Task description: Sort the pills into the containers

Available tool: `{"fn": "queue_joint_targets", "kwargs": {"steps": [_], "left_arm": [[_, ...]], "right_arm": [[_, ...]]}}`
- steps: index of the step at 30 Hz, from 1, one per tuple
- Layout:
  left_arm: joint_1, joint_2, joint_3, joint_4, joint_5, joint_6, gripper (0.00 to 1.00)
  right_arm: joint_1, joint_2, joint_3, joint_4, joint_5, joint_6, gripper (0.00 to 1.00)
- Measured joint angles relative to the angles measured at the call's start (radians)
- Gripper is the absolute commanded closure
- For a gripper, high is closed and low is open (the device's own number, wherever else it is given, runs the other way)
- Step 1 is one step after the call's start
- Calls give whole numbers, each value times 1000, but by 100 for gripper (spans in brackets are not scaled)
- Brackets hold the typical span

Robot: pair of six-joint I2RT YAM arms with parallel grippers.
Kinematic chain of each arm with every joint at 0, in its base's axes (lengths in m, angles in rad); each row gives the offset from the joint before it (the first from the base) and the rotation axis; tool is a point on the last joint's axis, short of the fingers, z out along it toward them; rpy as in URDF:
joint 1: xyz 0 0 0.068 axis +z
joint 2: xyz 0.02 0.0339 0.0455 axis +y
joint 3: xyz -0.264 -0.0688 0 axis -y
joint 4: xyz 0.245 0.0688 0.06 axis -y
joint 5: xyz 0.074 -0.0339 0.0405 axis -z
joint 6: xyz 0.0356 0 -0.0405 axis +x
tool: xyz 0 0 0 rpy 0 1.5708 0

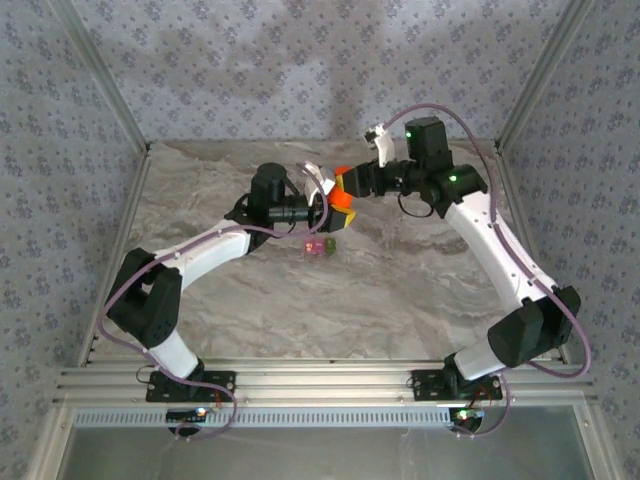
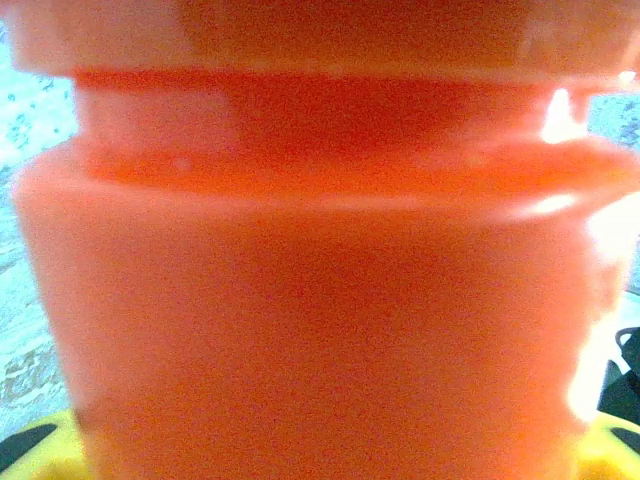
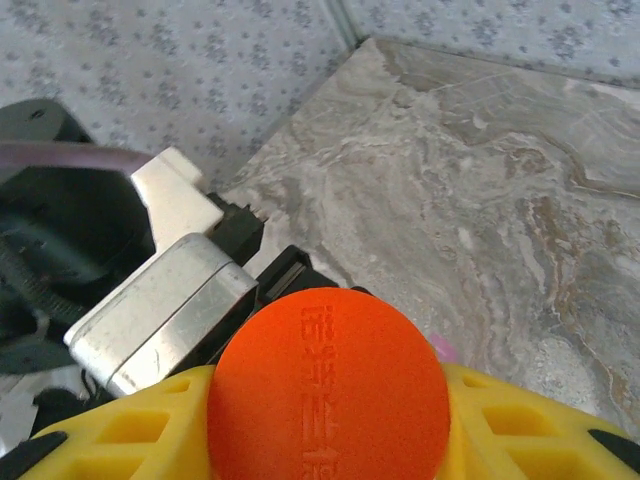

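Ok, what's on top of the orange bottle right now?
Its round orange cap, still on, with the right gripper's yellow fingers against both sides. What is inside the orange bottle is hidden by cap and wall.

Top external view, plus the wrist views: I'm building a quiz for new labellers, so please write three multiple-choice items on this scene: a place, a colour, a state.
1. Where is the pair of containers?
A) on the table, just nearer the arm bases than the orange bottle
B) at the far left corner
C) stacked on the bottle

2. Its compartments' colours?
A) blue and white
B) pink and green
C) both orange

3. State of the orange cap?
A) off, on the table
B) off, inside a container
C) on the bottle

Answers: 1 A, they rest on the marble below the bottle; 2 B, one cube of each; 3 C, it tops the bottle's neck.
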Motion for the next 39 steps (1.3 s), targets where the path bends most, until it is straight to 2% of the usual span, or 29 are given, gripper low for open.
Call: {"fn": "queue_joint_targets", "kwargs": {"steps": [7,14,19,29,33,39], "left_arm": [[2,0,-2,19,-52,-18,100],[-3,0,-2,52,-68,-22,100],[-15,0,-2,74,-77,-22,100],[-16,0,-2,78,-60,-17,100],[-14,0,1,63,2,-5,100],[-13,0,27,19,71,5,100]], "right_arm": [[31,0,-5,48,95,85,48],[6,-2,-6,54,74,118,24],[-41,-41,-41,52,13,114,14],[-187,-186,-67,37,-134,60,15],[-187,-109,43,-53,-181,-25,15],[-161,13,163,-192,-189,-141,16]]}}
